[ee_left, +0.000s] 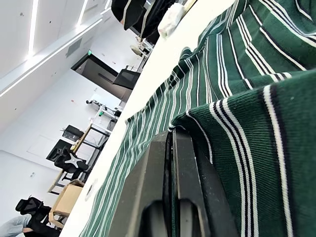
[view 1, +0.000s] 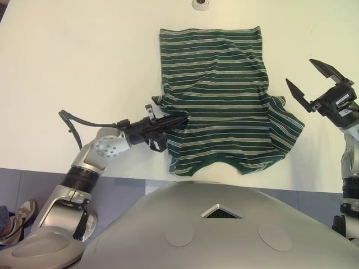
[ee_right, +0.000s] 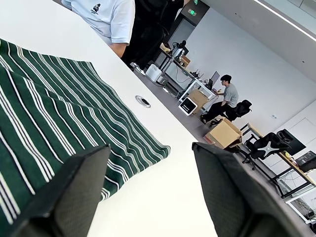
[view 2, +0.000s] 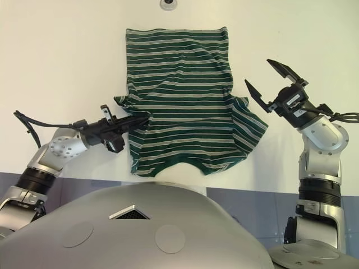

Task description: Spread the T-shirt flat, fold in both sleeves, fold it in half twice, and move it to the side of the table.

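Note:
A dark green T-shirt [view 1: 219,95] with thin white stripes lies on the white table [view 1: 84,73], collar toward me and hem at the far side. Its left sleeve is bunched inward, and my left gripper [view 1: 180,120] is shut on that sleeve's fabric [ee_left: 237,123] at the shirt's left edge. The right sleeve [view 1: 286,126] lies spread out to the right. My right gripper [view 2: 263,78] hangs open above the table just right of that sleeve, with nothing between its fingers [ee_right: 74,192].
A round grommet [view 1: 200,4] sits in the table beyond the shirt's hem. Bare tabletop stretches to the left of the shirt and a narrower strip to its right. The table's near edge [view 1: 56,168] runs just below the collar.

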Tool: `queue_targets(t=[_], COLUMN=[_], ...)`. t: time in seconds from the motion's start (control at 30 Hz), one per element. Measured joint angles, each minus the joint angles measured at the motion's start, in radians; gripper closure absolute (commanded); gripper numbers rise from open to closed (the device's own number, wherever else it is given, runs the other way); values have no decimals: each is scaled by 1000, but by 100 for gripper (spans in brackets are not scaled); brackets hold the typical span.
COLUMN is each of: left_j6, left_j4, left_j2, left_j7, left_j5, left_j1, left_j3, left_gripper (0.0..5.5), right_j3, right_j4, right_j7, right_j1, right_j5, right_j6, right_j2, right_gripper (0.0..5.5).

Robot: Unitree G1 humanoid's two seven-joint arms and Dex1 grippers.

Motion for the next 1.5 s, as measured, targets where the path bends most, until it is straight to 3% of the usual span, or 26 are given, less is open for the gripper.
queue_targets(t=[0.23, 0.67, 1.1, 1.23, 1.33, 1.5], left_j6=[6, 0, 32, 52, 53, 55], left_j4=[53, 77, 83, 94, 72, 64], left_j2=[-62, -70, -61, -91, -94, -109], left_j7=[43, 62, -49, 52, 84, 122], left_j5=[78, 103, 6, 34, 37, 70], left_j1=[-54, -97, -93, -72, -61, -46], left_j3=[-40, -114, -195, -123, -95, -81], left_gripper=[548, 548, 302, 302, 302, 302], right_j3=[8, 8, 9, -19, -47, -57], right_j4=[4, 2, 3, 28, 72, 63], right_j7=[-3, -2, -5, -76, -163, -190], right_j1=[-15, -25, -29, -22, 23, 118], right_j5=[-19, -18, -31, -153, -347, -476], right_j6=[0, 3, 3, -2, 0, 8], right_j2=[5, 5, 10, -21, -111, -217], right_gripper=[239, 239, 239, 239, 239, 239])
